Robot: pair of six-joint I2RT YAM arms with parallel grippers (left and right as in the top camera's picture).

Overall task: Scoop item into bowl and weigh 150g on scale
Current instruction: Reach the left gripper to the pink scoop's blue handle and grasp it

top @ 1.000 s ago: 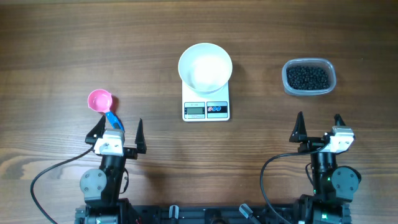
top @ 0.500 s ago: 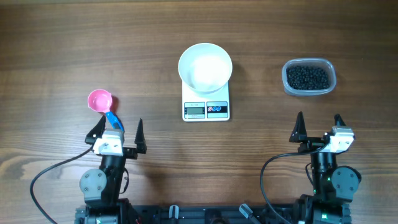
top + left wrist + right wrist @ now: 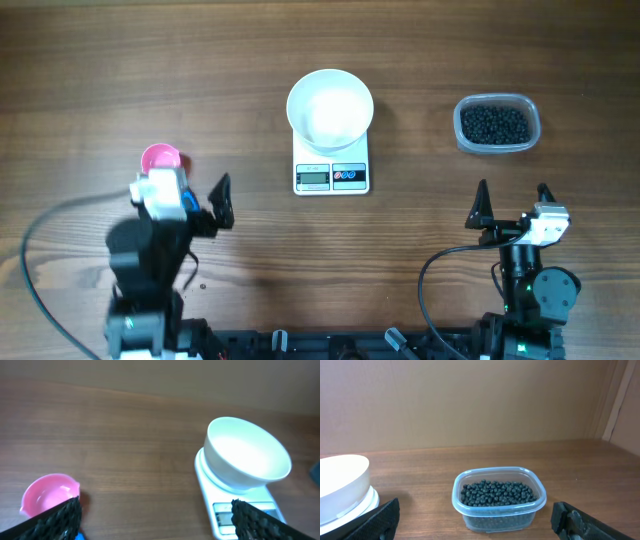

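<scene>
The white bowl [image 3: 330, 108] stands on the white scale [image 3: 331, 176] at mid-table, and the left wrist view shows the bowl [image 3: 247, 455] empty. The item, tiny black beads [image 3: 495, 124], fills a clear tub [image 3: 497, 510] at the right. A pink scoop [image 3: 159, 157] with a blue handle lies at the left. My left gripper [image 3: 186, 192] hovers open just in front of the scoop [image 3: 49, 492], its wrist covering most of the handle. My right gripper [image 3: 512, 205] is open and empty, well short of the tub; its fingers [image 3: 375, 520] frame the tub from a distance.
Bare wooden table lies between the scoop, the scale and the tub. Both arm bases and their cables sit along the near edge. A brown wall stands behind the table in the right wrist view.
My left arm has swung left and forward toward the pink scoop, now covering part of its blue handle. The right arm has not moved. Both grippers stay open.
</scene>
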